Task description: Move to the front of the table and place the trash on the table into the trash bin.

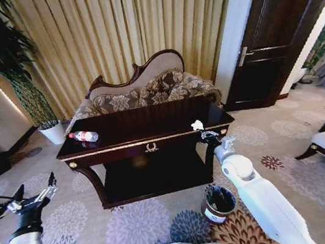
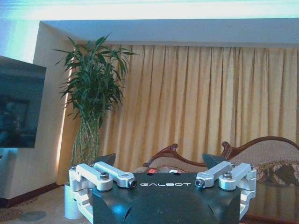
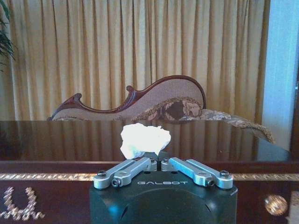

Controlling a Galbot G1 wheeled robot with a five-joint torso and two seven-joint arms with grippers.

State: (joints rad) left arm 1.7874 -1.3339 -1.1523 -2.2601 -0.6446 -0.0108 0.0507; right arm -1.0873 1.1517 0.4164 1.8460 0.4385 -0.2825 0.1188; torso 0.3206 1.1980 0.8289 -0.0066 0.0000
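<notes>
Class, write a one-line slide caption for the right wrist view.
Right gripper closed on a white crumpled scrap at the glossy table edge, sofa and curtains behind.

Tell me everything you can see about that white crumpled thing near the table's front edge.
The white crumpled scrap looks like wadded paper or tissue, lumpy and creased. It is held above the dark glossy table near the front edge at the robot's right, mirrored faintly in the polish. The right hand is at it, fingers drawn together at its lower edge.
</notes>
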